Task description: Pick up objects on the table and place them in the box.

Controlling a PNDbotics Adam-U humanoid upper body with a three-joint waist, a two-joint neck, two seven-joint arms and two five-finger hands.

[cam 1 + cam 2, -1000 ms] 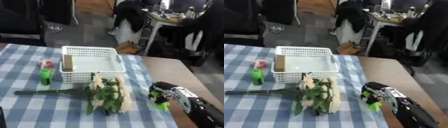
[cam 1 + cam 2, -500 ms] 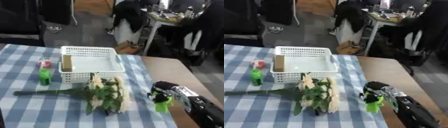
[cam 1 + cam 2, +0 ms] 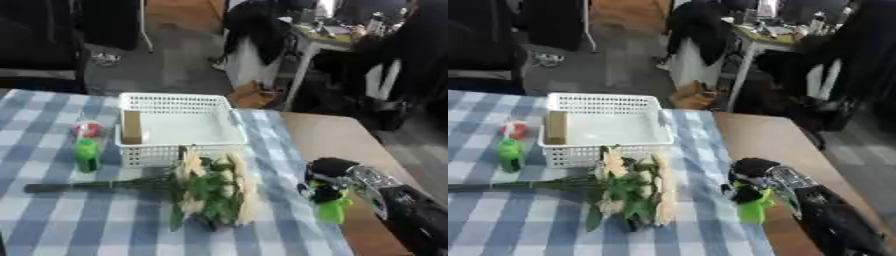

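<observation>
I see a table [image 3: 52, 225] under a blue-and-white checked cloth [image 3: 87, 235], bare brown wood [image 3: 337, 142] along its right side. On the cloth sit a white basket [image 3: 179, 127], a flower bunch [image 3: 206, 187] just before it, and a green bottle [image 3: 86, 155] to its left.

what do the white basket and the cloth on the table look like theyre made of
The white basket looks like moulded plastic: its walls are a regular open lattice with a smooth matt rim. The table cover looks like woven fabric, going by its blue and white check and how flat it lies, though a printed vinyl sheet cannot be ruled out.
</observation>
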